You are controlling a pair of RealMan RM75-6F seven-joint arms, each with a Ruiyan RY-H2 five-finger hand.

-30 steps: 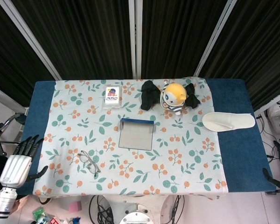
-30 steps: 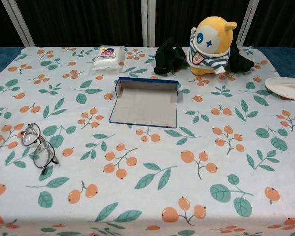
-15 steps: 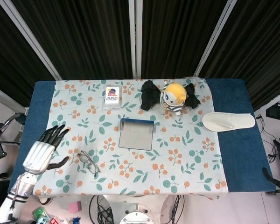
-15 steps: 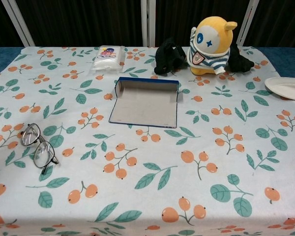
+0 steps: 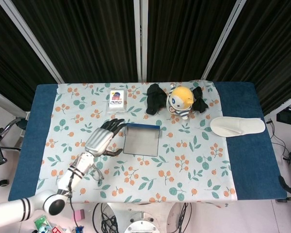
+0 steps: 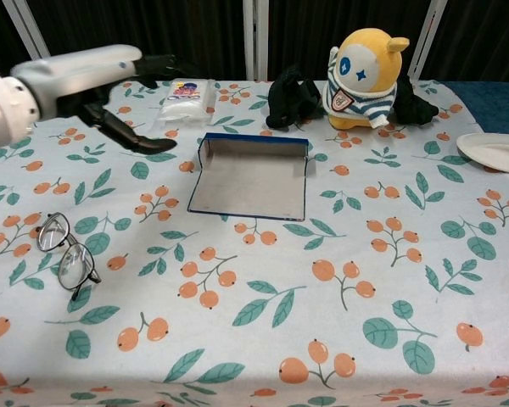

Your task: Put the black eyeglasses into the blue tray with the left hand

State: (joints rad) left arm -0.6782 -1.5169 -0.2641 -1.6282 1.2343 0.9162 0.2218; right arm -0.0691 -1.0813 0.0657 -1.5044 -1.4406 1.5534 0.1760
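The robot's left hand (image 5: 103, 139) hovered with fingers spread and nothing in its grasp, raised above the flower-printed table (image 5: 194, 160) just beside the left edge of the blue tray (image 5: 142, 139). The black eyeglasses (image 6: 66, 254) lay folded open on the cloth at the near-left part of the table, apart from the tray and closer to the robot than the hand was; in the head view the forearm partly covered them. The tray sat empty near the table's centre, its low blue wall raised along the far side.

As it stood, the hand was over the wrong spot for the grasp. Done well, the reach would bring it back toward the robot and down over the glasses, palm low, so that the thumb and a finger could close on the frame near the bridge or a temple arm rather than press on the lenses. The thin wire frame lay flat on soft cloth, so a shallow, careful pinch looked wiser than a scoop. The right hand (image 5: 287, 187) was only a dark sliver at the head view's right edge, its state impossible to tell.
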